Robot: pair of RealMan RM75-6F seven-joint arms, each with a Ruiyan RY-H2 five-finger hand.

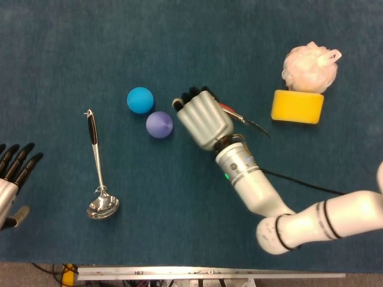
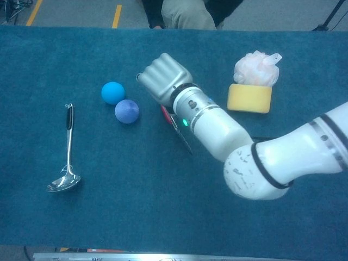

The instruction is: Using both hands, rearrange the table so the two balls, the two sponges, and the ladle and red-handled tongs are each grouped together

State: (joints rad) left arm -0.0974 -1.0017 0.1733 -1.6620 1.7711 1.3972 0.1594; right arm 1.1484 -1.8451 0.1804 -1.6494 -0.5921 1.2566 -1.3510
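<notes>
The blue ball (image 1: 140,100) (image 2: 112,93) and the purple ball (image 1: 159,124) (image 2: 126,111) lie touching or nearly so, left of centre. My right hand (image 1: 203,118) (image 2: 163,80) hovers just right of the purple ball, fingers loosely bent, holding nothing. It covers the handle end of the red-handled tongs (image 1: 244,119); a red and grey strip of the tongs (image 2: 175,126) shows under the wrist in the chest view. The ladle (image 1: 96,161) (image 2: 68,149) lies far left. The yellow sponge (image 1: 297,106) (image 2: 249,98) touches the white mesh sponge (image 1: 310,66) (image 2: 255,69). My left hand (image 1: 13,179) rests open at the left edge.
Blue cloth covers the table (image 1: 179,227) (image 2: 136,217). A black cable (image 1: 293,186) trails right from the right forearm. A seated person (image 2: 187,13) is behind the far edge. The table's near edge is a metal rail (image 1: 209,272).
</notes>
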